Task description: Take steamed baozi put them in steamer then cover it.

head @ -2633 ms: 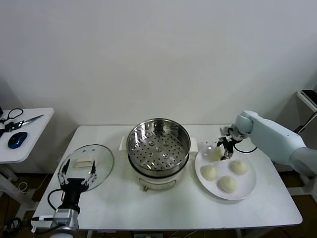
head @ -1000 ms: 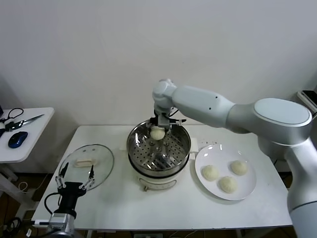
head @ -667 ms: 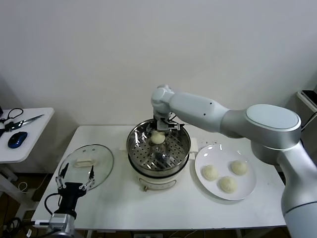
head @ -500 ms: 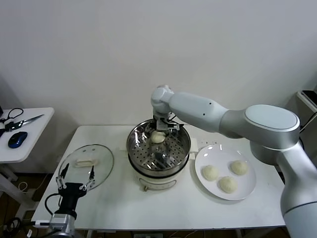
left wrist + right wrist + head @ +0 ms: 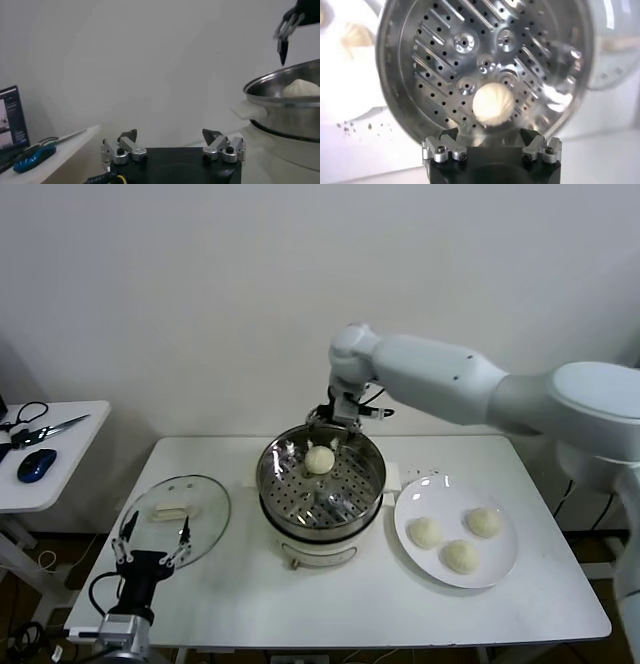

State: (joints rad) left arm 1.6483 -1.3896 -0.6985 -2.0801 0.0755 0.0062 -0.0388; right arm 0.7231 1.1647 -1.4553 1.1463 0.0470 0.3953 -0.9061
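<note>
One steamed baozi sits loose on the perforated tray toward the back of the steamer, nothing touching it; in the right wrist view it lies clear of my spread fingers. The other three baozi wait on the white plate just right of the pot. My right gripper hangs above the back rim, fingers wide and empty, so I judge one bun placed and three to go.

For the next fetch I'd lift straight up until the fingers clear the steel rim, then swing across to the plate, come down over the nearest bun and close only lightly, since the dough looks soft enough to dent. I'd set each bun on a bare patch of tray, apart from the first, so they don't stick or stack.

The glass cover lies flat on the table left of the steamer, handle up. My left gripper is held well above the table at the front left beside it, fingers spread wide, holding nothing
</note>
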